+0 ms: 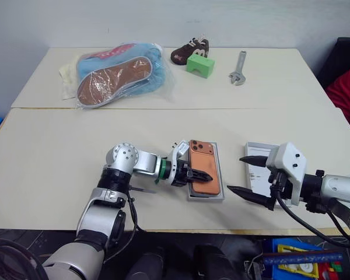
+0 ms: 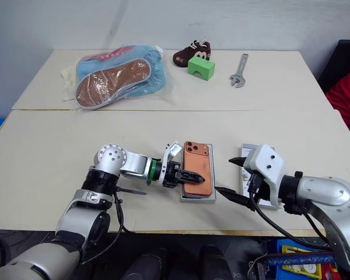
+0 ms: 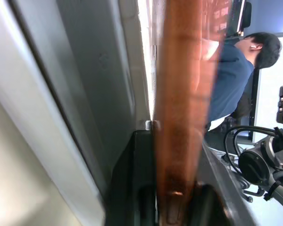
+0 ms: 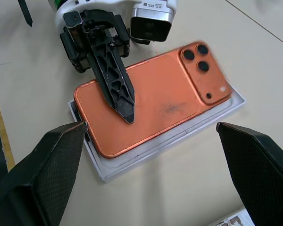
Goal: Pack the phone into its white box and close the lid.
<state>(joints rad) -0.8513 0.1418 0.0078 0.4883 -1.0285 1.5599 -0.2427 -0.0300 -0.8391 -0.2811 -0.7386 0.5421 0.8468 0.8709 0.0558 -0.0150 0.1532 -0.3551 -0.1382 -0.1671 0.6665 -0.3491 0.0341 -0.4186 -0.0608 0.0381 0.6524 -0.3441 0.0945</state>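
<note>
- The phone (image 4: pixel 151 101) lies back up, slightly askew, on the white box (image 1: pixel 220 185) near the front edge of the table (image 1: pixel 58 151); its lens corner points toward 12 o'clock in the head views.
- Whether the phone sits fully down inside the tray or rides on its rim cannot be told; in the right wrist view one long side overhangs the white edge a little.
- The left gripper (image 4: pixel 118 94) reaches in from 9 o'clock. One black finger lies across the phone's back, the other goes under its edge, so the fingers grip the phone's long side at a narrow gap.
- The right gripper (image 1: pixel 251 175) hangs at 3 o'clock of the box, fingers spread wide and holding nothing.
- The lid (image 1: pixel 258 169) lies flat on the table just behind the right gripper, partly covered by it.
- Step in hand, as I judge it: seating the phone in the box.
- Next move calls for squaring the phone with the tray, letting go and drawing the left fingers out sideways without dragging it, then fetching the lid with the right.
</note>
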